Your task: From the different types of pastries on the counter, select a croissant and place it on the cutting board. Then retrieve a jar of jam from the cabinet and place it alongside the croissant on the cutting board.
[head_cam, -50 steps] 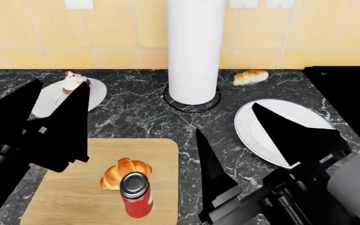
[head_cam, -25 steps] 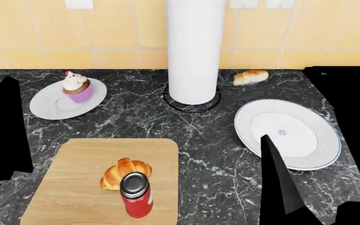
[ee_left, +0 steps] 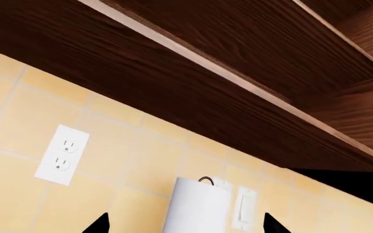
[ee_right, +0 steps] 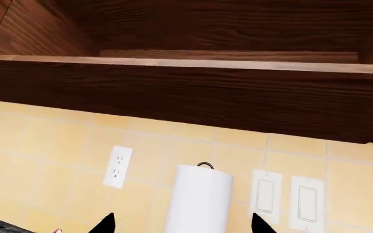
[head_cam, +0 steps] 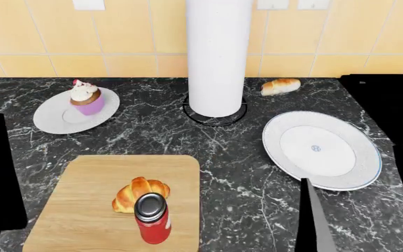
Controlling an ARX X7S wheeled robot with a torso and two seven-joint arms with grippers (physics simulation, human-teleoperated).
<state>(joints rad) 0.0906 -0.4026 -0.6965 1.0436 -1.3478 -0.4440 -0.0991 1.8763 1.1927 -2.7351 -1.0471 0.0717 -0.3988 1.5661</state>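
resting jar of jam (head_cam: 151,218) beside croissant (head_cam: 138,192)

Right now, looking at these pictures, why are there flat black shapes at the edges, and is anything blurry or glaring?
Head view: nothing blurred; the black wedges at the left edge and lower right are unlit robot parts rendered without shading; the jar of jam shows a soft sheen on its lid. Both wrist views: sharp, evenly lit tiles and paper-towel roll, with only dark end effector tips at the bottom edge.

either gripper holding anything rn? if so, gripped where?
Nothing held. Both wrist views show spread fingers with only wall and paper-towel roll between. The jar of jam and croissant sit free on the cutting board.
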